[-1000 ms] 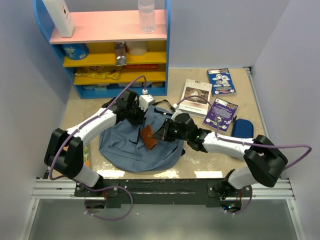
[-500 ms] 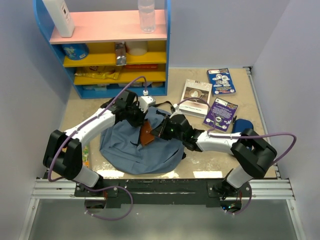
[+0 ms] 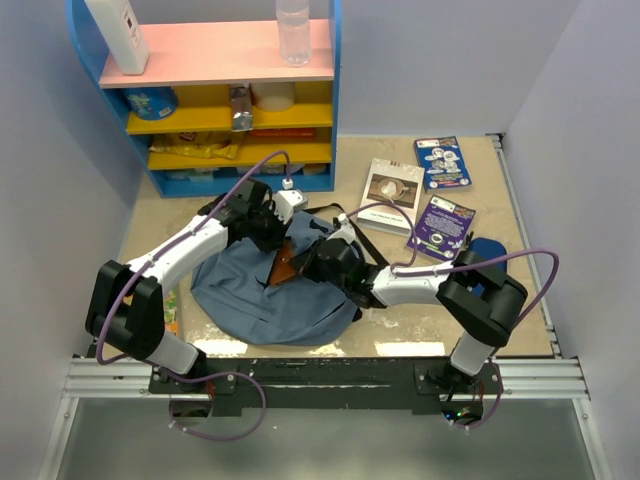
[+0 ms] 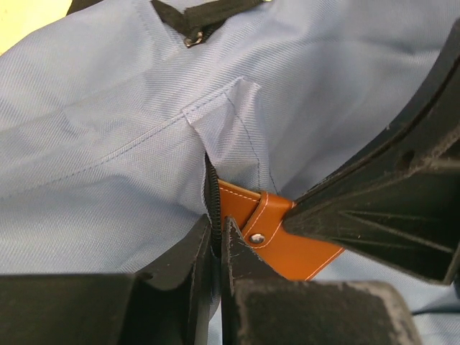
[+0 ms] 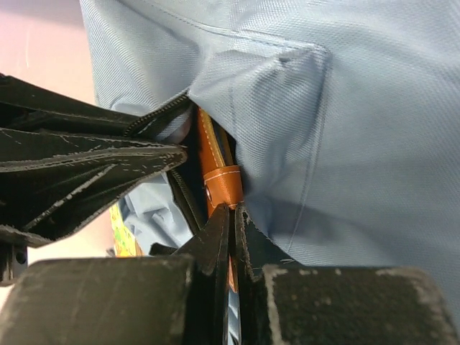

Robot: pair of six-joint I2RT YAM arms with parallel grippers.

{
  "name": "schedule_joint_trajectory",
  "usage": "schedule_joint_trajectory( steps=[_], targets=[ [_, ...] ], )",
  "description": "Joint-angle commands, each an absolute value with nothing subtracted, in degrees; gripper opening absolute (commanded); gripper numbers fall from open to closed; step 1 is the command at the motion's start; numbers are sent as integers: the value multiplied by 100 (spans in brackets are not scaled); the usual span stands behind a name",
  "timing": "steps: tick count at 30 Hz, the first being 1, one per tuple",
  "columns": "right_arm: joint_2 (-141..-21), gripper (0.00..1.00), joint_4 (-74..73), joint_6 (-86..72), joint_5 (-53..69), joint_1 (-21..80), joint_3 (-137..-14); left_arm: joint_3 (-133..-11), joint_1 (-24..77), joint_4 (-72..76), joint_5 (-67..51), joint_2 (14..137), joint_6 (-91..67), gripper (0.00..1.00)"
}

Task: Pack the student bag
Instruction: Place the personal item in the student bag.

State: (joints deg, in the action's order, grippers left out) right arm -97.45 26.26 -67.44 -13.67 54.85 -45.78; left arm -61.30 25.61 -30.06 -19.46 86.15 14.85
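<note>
Two closed grips mid-frame: left tool (image 4: 218,231) pinches the zipper edge of the student bag (image 3: 250,295), right tool (image 5: 232,213) an orange leather case (image 4: 291,248); beige worktop (image 3: 160,215), pale walls (image 3: 50,150).

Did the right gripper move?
Yes. The right gripper slid left, away from the books, pushing the orange leather case into the bag.

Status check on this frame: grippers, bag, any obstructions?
Left gripper shut on student bag zipper edge. Right gripper shut on an orange leather case. Three books outside the bag, far right. No obstruction seen.
</note>
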Motion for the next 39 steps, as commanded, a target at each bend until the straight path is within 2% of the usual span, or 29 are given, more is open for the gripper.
schedule_joint_trajectory(
  steps=[1,6,13,14,15,16,18,19,24,33,36,37,39],
  targets=[
    [-9703,0,2681,-7303,-2802,5546,-4975,-6390,2698,-3234,-3146,8394,1415,0],
    [-9948,0,2838,-7488,-2944,5563,-5158,-6451,2698,-3296,-3646,8446,1441,0],
    [-10652,0,3699,-6848,-2461,5686,-5485,-6645,2698,-3507,-3973,8561,1468,0],
    [-10713,8,3831,-6786,-2426,5704,-5467,-6627,2698,-3489,-3973,8552,1459,0],
    [-10749,28,4137,-6724,-2304,5704,-5397,-6592,2698,-3454,-3955,8560,1442,0],
    [-10775,38,4296,-6558,-2207,5722,-5362,-6574,2698,-3437,-3964,8569,1433,0],
    [-10697,52,4299,-6364,-1996,5713,-5335,-6557,2698,-3401,-3973,8604,1380,0],
    [-10618,55,4280,-6128,-1960,5722,-5283,-6565,2698,-3393,-3920,8613,1362,0],
    [-9715,53,4588,-5652,-1714,5722,-4257,-6460,2646,-3182,-3586,8666,1275,0],
    [-8194,60,4158,-4660,-1126,5827,-3402,-6486,2637,-2821,-3024,9140,993,1],
    [-7867,56,3930,-4264,-1011,6020,-3270,-6548,2637,-2821,-3041,9307,1002,6],
    [-7736,56,3816,-3932,-1002,6195,-3296,-6574,2637,-2830,-3050,9351,1002,14],
    [-7726,57,3361,-3544,-1185,6441,-3453,-6688,2637,-2865,-3059,9474,1019,20]
  ],
)
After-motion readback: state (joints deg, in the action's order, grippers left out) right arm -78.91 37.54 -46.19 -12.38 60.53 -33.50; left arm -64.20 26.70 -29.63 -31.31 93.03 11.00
